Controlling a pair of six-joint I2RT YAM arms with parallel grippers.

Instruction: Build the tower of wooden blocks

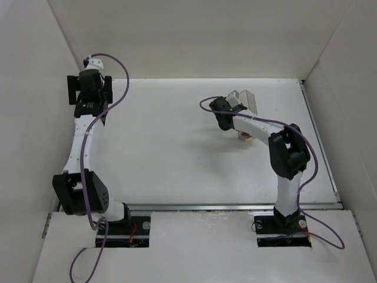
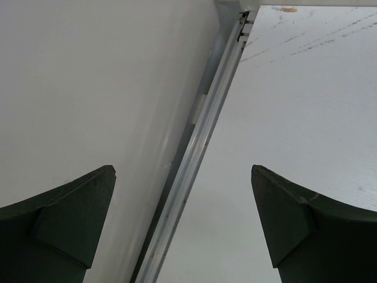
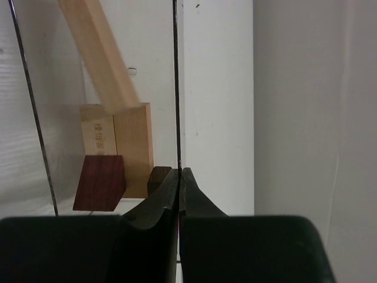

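We saw the wood blocks (image 3: pixel 132 147), tan bars with a reddish-brown piece (image 3: pixel 100 183), inside the clear box (image 1: pixel 246 99) toward 1 o'clock on the bench (image 1: pixel 177 153). The right gripper (image 3: pixel 178 171) had its jaws closed, pinching the box's thin wall. The left gripper (image 2: pixel 182 171), at 10 o'clock, held its jaws wide apart.

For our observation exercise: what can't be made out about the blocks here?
Top view: wood blocks mostly hidden under the right arm, too small to count.
Right wrist view: tan bar cut off by top edge; dark piece partly behind the jaws.
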